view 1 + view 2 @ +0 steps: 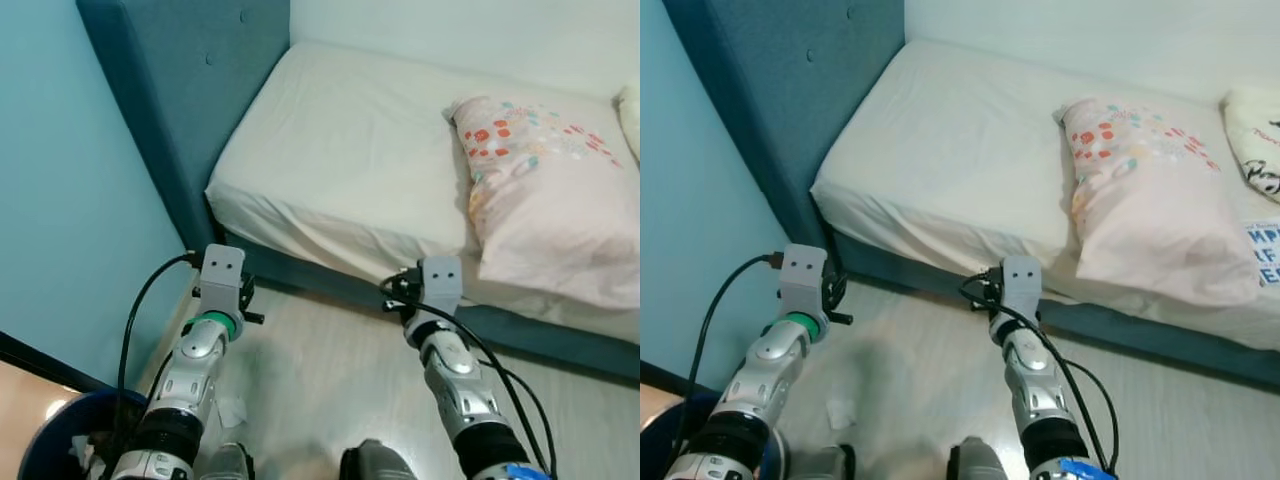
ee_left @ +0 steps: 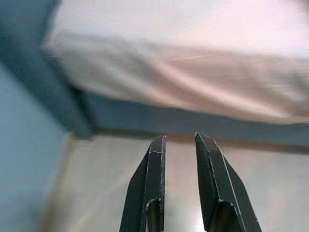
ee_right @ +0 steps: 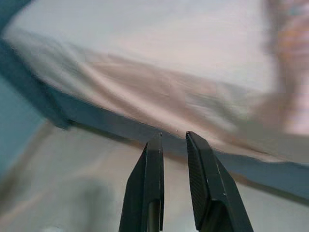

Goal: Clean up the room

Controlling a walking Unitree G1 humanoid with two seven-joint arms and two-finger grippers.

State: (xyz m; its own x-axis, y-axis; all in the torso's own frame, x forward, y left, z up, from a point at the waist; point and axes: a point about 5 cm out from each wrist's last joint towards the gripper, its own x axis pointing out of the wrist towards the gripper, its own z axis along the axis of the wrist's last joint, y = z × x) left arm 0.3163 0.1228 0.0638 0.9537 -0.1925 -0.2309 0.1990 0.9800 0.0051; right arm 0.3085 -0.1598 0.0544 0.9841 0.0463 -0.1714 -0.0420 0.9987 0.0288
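both arms held out over the pale floor (image 1: 330,370) in front of the bed (image 1: 350,150). left end effector (image 2: 179,140): empty, fingers a narrow gap apart, aimed at the teal bed base (image 2: 193,121) near the headboard corner. right end effector (image 3: 174,137): same, slightly parted with nothing between, pointed at the mattress edge above the base. from the head views the fingers themselves are hidden behind the grey wrist camera housings (image 1: 222,270), so finger state comes from the wrist views.

on the bed: patterned pink pillow (image 1: 540,190), lying flat toward the robot's right. a second white pillow with a black print (image 1: 1255,140) is cut off at the frame edge; a printed item with blue letters (image 1: 1265,250) beside it is also cut off, can't read it.

on the floor: small crumpled white scrap (image 1: 840,412) near the left arm, looks like tissue, too small to be sure. dark blue bin (image 1: 60,440) at the lower-left corner, cut off, some white stuff inside, contents hard to make out. wrist views are blurred.
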